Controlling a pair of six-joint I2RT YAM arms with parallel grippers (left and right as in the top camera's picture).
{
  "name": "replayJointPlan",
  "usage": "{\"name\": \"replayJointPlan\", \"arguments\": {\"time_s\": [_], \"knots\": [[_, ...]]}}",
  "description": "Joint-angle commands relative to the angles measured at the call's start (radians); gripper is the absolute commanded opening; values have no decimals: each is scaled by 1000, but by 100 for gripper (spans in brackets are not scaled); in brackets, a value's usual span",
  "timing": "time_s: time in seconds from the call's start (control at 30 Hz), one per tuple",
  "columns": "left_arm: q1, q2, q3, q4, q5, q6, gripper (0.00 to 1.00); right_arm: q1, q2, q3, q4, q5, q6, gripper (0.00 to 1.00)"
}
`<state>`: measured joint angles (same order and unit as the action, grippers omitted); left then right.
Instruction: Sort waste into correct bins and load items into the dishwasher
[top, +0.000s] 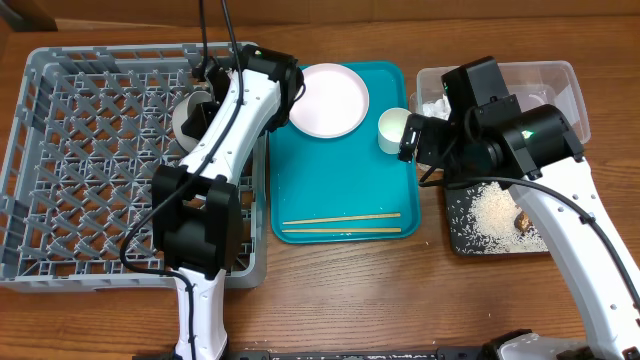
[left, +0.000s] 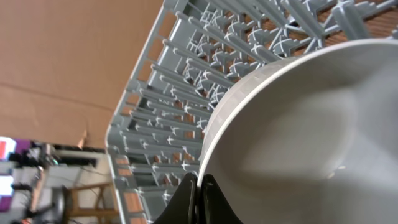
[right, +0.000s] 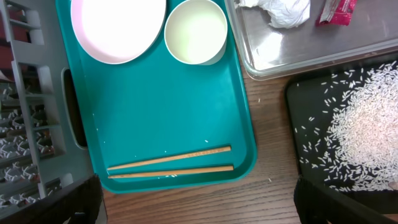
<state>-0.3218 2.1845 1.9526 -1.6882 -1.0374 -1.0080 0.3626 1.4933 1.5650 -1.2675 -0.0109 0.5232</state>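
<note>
- Grey plastic dish rack (top: 90, 170) takes up the left side of the wooden desk (top: 330, 290), its lattice floor in plain view
- The left pincer (left: 200, 186) is pinched tight on the rim of the pale round bowl (left: 298, 124), which hangs tilted over the rack's far right part; whether the bowl touches the lattice cannot be told
- The right pincer (right: 196, 186) stands spread wide with nothing in it, above the right edge of the teal tray (right: 161, 118)
- On the teal tray, the pale pink plate (top: 330, 100) lies at the far end, with the small white cup (top: 392, 130) upright just beside it on the right
- Two wooden chopsticks (top: 342, 224) lie side by side along the tray's near edge
- The clear tub (top: 565, 80) at the far right holds the crumpled white tissue (right: 280, 12) and the red wrapper (right: 336, 11)
- The black tray (top: 458, 235) sits just in front of the tub and carries a heap of white rice grains (top: 492, 212) with a small brown lump (top: 522, 218) at its right edge
</note>
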Motion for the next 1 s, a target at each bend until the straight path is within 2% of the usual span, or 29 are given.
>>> {"name": "replayJointPlan", "arguments": {"time_s": [0.0, 0.07, 0.57, 0.83, 0.97], "knots": [[-20, 11, -1, -2, -27, 203, 4, 3, -4, 7, 6, 10, 1, 100], [-24, 11, -1, -2, -31, 269, 4, 3, -4, 7, 6, 10, 1, 100], [-26, -46, -1, -2, -40, 306, 4, 3, -4, 7, 6, 10, 1, 100], [-33, -256, -1, -2, -32, 336, 4, 3, -4, 7, 6, 10, 1, 100], [-48, -370, -1, -2, 16, 309, 4, 3, -4, 7, 6, 10, 1, 100]]}}
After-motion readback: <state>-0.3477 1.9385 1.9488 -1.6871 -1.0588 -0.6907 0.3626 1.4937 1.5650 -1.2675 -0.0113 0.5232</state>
